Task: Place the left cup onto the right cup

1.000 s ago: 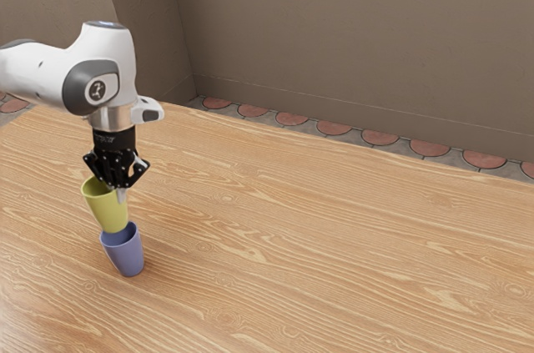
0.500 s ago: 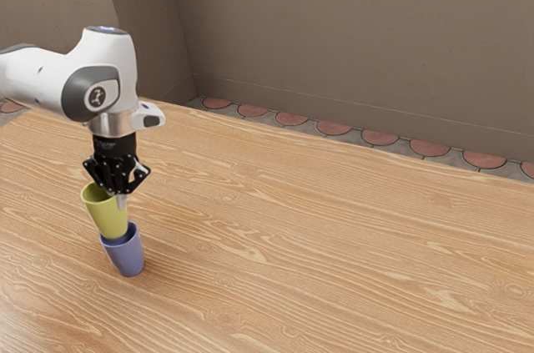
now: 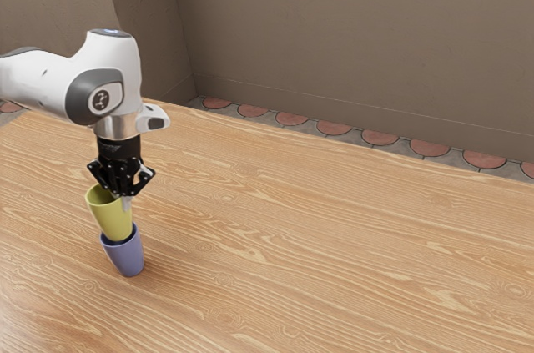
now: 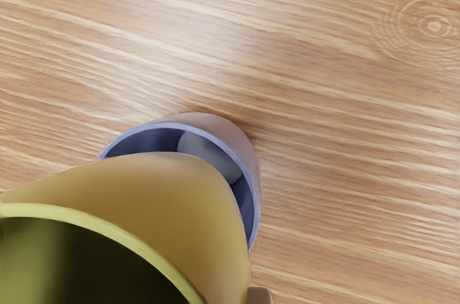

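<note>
A big wooden tabletop [image 3: 334, 228] takes up most of the exterior view. It is light brown, with wavy lines and round knots. Behind it stand plain grey-brown walls [image 3: 350, 27] that meet in a corner [image 3: 182, 27]. At the foot of the walls is a strip of grey floor [image 3: 380, 137] with round reddish tiles. The light is soft and even.

White arm [image 3: 42, 86] comes in from the exterior view's left, about level. It bends at a grey-capped joint [image 3: 100, 100], and the last link drops straight down. Black pincer [image 3: 123, 193] hangs vertical under the wrist, tips pointing down. Fingers are narrow, nearly together, clamped on the right rim of the tilted yellow cup [image 3: 108, 213]. Hand looks upright with no clear tilt. Upper links are cut off by the frame edge.
</note>
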`<state>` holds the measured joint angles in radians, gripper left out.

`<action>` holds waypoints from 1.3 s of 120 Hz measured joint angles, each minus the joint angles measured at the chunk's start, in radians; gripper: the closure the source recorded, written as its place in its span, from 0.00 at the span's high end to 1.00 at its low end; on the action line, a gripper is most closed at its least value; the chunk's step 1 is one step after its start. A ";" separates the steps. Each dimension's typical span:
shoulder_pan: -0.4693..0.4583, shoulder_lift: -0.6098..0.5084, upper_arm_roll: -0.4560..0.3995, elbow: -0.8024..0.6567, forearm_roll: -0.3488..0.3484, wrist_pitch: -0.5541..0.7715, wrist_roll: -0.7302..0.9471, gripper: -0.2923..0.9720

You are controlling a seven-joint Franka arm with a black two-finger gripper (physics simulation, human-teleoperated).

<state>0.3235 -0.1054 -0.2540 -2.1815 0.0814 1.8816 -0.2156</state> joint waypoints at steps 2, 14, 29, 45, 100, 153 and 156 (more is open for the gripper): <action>0.000 0.001 0.000 0.000 0.000 0.000 0.000 0.15; 0.000 0.006 0.000 0.001 0.000 0.002 -0.002 0.15; -0.001 0.014 0.000 0.001 0.000 0.007 -0.004 0.15; 0.000 0.028 0.000 0.001 0.000 0.013 -0.006 0.15; 0.000 0.079 0.009 0.002 -0.001 0.039 -0.009 0.15; 0.005 0.069 0.009 0.003 -0.024 0.026 -0.014 0.40; 0.004 0.066 0.009 0.004 -0.027 0.023 -0.015 0.42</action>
<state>0.3278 -0.0389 -0.2454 -2.1778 0.0547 1.9044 -0.2306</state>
